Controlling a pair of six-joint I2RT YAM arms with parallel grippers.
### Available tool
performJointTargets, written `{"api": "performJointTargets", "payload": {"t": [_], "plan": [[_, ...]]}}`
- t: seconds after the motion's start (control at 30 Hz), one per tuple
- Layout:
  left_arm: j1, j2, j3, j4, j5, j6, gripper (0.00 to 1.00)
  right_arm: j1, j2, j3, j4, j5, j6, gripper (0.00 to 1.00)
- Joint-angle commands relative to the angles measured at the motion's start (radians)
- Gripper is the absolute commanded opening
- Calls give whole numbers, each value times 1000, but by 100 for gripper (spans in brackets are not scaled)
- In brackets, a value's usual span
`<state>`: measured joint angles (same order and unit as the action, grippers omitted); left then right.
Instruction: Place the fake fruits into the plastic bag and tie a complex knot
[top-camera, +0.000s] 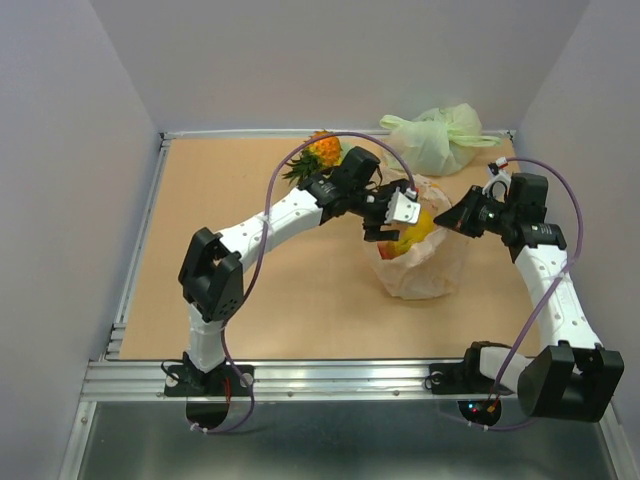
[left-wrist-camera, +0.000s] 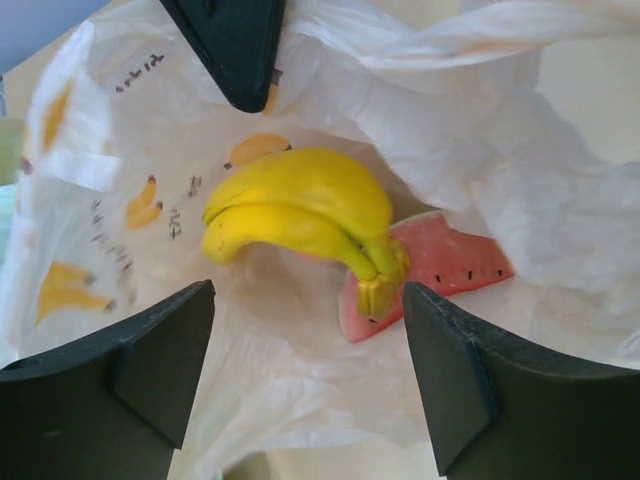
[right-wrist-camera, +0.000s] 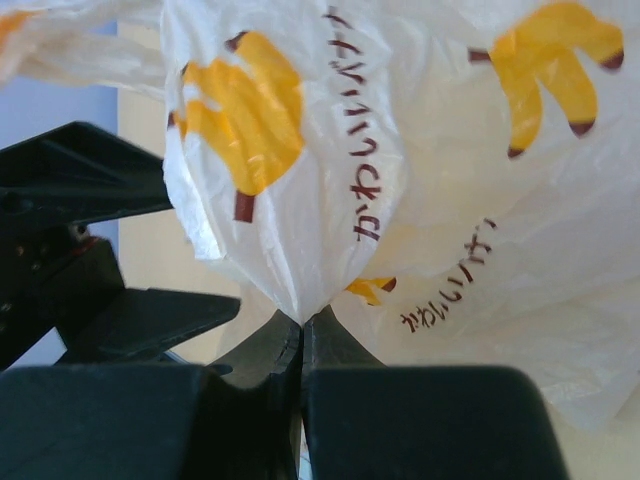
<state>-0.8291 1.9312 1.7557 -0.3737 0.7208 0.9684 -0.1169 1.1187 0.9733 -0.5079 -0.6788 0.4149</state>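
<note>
The plastic bag (top-camera: 425, 268) stands open at mid-table, whitish with orange banana prints (right-wrist-camera: 450, 200). Inside it lie yellow bananas (left-wrist-camera: 300, 205) across a red watermelon slice (left-wrist-camera: 450, 265). My left gripper (left-wrist-camera: 308, 300) hovers over the bag's mouth (top-camera: 395, 215), open, with nothing between its fingers. The bananas rest just beyond its tips. My right gripper (right-wrist-camera: 302, 320) is shut on a pinched fold of the bag's rim on the right side (top-camera: 462, 218). A spiky orange pineapple (top-camera: 322, 150) lies on the table behind the left arm.
A pale green knotted bag (top-camera: 440, 138) sits at the back right near the wall. The metal table frame (top-camera: 140, 260) runs along the left edge. A dark finger (left-wrist-camera: 235, 45) pokes in at the bag's far rim in the left wrist view.
</note>
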Motion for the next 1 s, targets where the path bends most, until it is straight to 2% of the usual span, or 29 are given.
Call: {"api": "performJointTargets", "payload": {"t": [0.0,0.07,0.1,0.13,0.17,0.2,0.23,0.27,0.37,0.5,0.7,0.83,0.97], "plan": [[-2,-188,-64,79,9,-85,88,-6,-13,41,32,24,4,0],[21,-265,-85,70,87,-132,88,-6,-7,41,32,30,5,0],[74,-296,-106,108,130,-181,88,-6,-7,39,32,33,2,0],[105,-331,-164,166,206,-323,88,-6,-8,38,32,35,1,0],[135,-400,-200,314,225,-399,88,-6,-8,36,32,35,1,0],[201,-426,-255,394,217,-530,89,-6,-10,35,32,35,-2,0],[285,-464,-271,517,133,-598,89,-6,-10,31,32,33,-5,0],[310,-462,-262,530,100,-634,89,-6,-8,27,32,30,-5,1],[401,-396,-207,526,-70,-655,90,-6,0,24,32,28,-13,0],[465,-171,14,338,-231,-604,93,-6,6,31,32,33,-14,0],[490,75,266,148,-293,-530,96,-6,10,33,32,45,-22,0],[490,167,330,93,-308,-497,96,-6,16,30,31,45,-22,1],[490,230,321,93,-357,-468,96,-6,23,28,31,42,-24,0]]}}
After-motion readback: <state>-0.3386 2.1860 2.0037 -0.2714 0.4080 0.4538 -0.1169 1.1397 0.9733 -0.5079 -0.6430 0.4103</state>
